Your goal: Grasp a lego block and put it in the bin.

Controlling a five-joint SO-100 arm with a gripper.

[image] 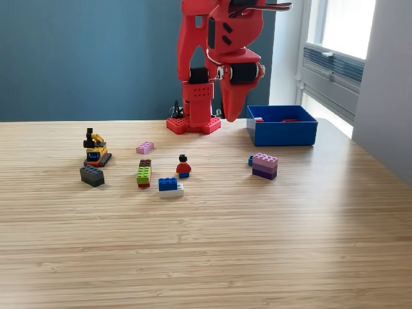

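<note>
The red gripper (pixel 230 114) hangs point-down at upper centre of the frame, above the table (pixel 257 244); its jaws look pressed together, with nothing between them. Just to its right sits the blue bin (pixel 282 132). Lower, mid-frame, a purple block (pixel 264 165) and a small figure (pixel 183 167) stand apart.

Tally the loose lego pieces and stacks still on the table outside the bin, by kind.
Single bricks: 3, the pink brick, the dark grey brick and the small blue brick.
Brick stacks: 4, the yellow-and-black stack, the brown-green-red stack, the blue-on-white stack and the pink-and-purple stack.
Minifigures: 1, the red-shirted minifigure.
Total: 8.
</note>
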